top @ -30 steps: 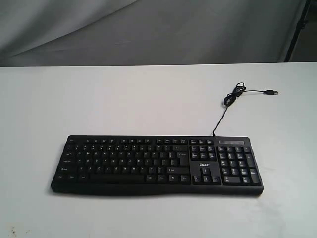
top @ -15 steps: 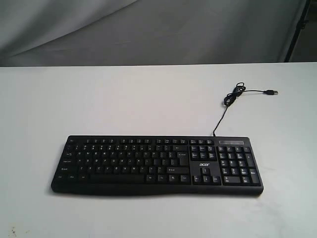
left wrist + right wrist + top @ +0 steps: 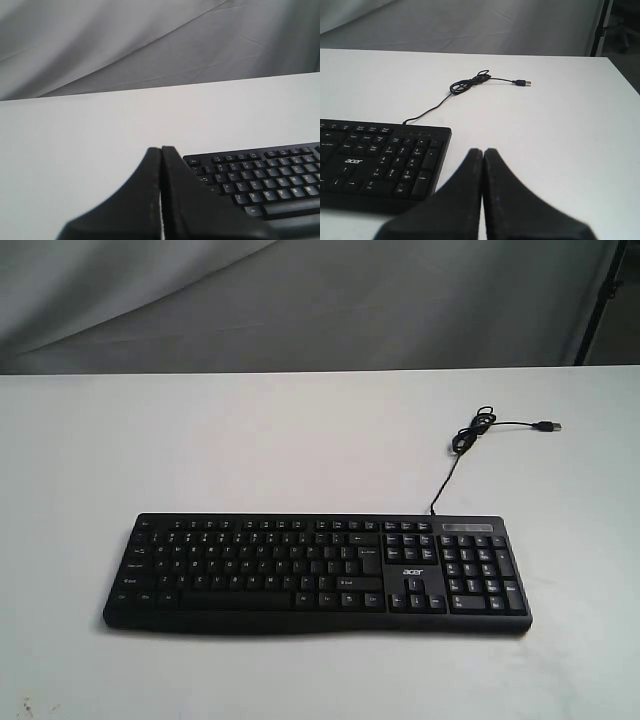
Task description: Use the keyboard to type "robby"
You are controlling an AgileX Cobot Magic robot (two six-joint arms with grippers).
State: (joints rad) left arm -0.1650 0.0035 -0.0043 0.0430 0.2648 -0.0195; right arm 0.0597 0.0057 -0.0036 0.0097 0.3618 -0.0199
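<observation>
We log a white table (image 3: 300, 440). The black keyboard (image 3: 316, 573) lies flat on its camera-side half. The left gripper (image 3: 161, 150) is pinched closed and empty near the letter-key end. The right gripper (image 3: 483, 151) is likewise closed and empty beside the number pad. A thin cable (image 3: 470, 435) loops behind, its plug lying loose.

Matt plastic keyboard (image 3: 317, 575); table (image 3: 300, 440) seemingly smooth.
</observation>
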